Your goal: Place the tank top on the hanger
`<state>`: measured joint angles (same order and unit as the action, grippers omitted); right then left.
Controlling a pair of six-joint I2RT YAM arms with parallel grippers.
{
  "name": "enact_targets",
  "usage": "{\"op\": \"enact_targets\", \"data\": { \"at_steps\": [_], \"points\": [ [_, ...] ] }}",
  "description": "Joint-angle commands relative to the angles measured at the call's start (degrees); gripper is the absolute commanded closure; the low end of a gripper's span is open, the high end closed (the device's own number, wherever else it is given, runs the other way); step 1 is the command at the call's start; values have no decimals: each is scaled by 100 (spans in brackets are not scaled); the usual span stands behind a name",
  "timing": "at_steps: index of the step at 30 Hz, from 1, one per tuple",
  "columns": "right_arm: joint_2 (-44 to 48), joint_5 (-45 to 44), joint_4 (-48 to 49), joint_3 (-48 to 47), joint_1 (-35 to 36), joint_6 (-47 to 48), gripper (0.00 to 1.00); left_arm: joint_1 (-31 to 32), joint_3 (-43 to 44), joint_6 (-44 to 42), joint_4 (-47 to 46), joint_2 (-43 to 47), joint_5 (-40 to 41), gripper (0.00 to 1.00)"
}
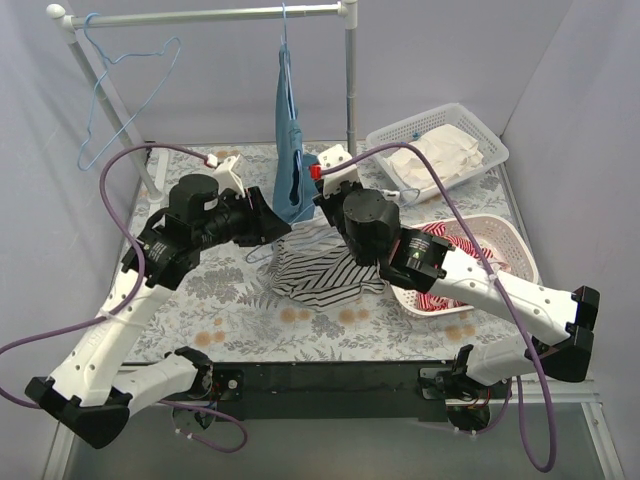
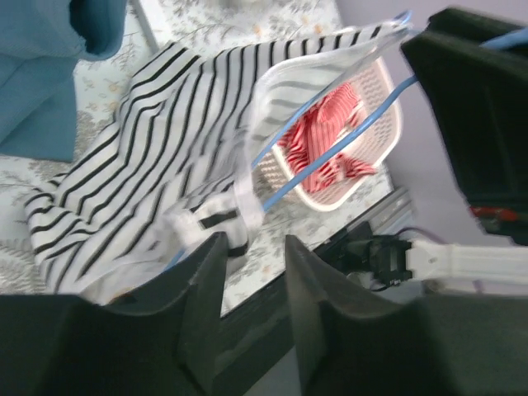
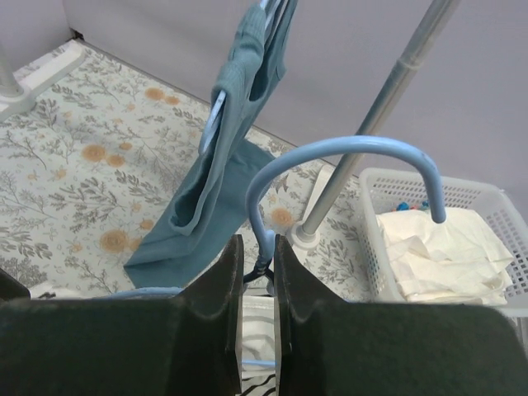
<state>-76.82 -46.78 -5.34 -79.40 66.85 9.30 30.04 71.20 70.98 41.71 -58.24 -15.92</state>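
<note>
The tank top [image 1: 318, 272], white with thin black stripes, hangs between the arms. In the left wrist view it [image 2: 140, 157] hangs partly on the light-blue hanger [image 2: 330, 136], whose wire passes through a strap opening. My right gripper [image 3: 256, 241] is shut on the hanger's neck [image 3: 266, 247], with the hook [image 3: 355, 153] standing up above the fingers. In the top view the right gripper [image 1: 325, 198] sits above the tank top's far edge. My left gripper [image 2: 254, 241] is open and empty, just beside the fabric's upper edge, and shows in the top view [image 1: 280, 233].
A teal-blue garment [image 1: 290, 150] hangs from the rail [image 1: 210, 14], close behind both grippers. A spare blue hanger [image 1: 130, 90] hangs at the rail's left. A white basket [image 1: 480, 125] with pale cloth stands back right. A basket [image 1: 515, 240] holding a red-and-white striped garment stands right.
</note>
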Motion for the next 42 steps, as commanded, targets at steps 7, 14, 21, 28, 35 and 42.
{"op": "enact_targets", "data": {
  "at_steps": [7, 14, 21, 28, 35, 42],
  "points": [
    [-158, -68, 315, -1612, 56, 827, 99, -34, 2116, -611, 346, -12, 255, 25],
    [-483, 546, 315, -3411, 135, 1425, 99, -34, 2803, -998, -680, 374, 1433, 23],
    [-572, 1417, 262, -4743, 460, 1523, 99, -34, 2970, -1104, -1640, 235, 1311, 23],
    [201, 1401, 297, -2732, 513, 1162, 99, -33, 2812, -1376, -1535, 453, 1269, 25],
    [413, 1348, 341, -1738, 513, 986, 99, -34, 2935, -1552, 43, -19, 372, 32],
    [413, 1172, 271, -1070, 487, 758, 99, -34, 1679, -1482, 302, 452, -130, 41]
  ]
}}
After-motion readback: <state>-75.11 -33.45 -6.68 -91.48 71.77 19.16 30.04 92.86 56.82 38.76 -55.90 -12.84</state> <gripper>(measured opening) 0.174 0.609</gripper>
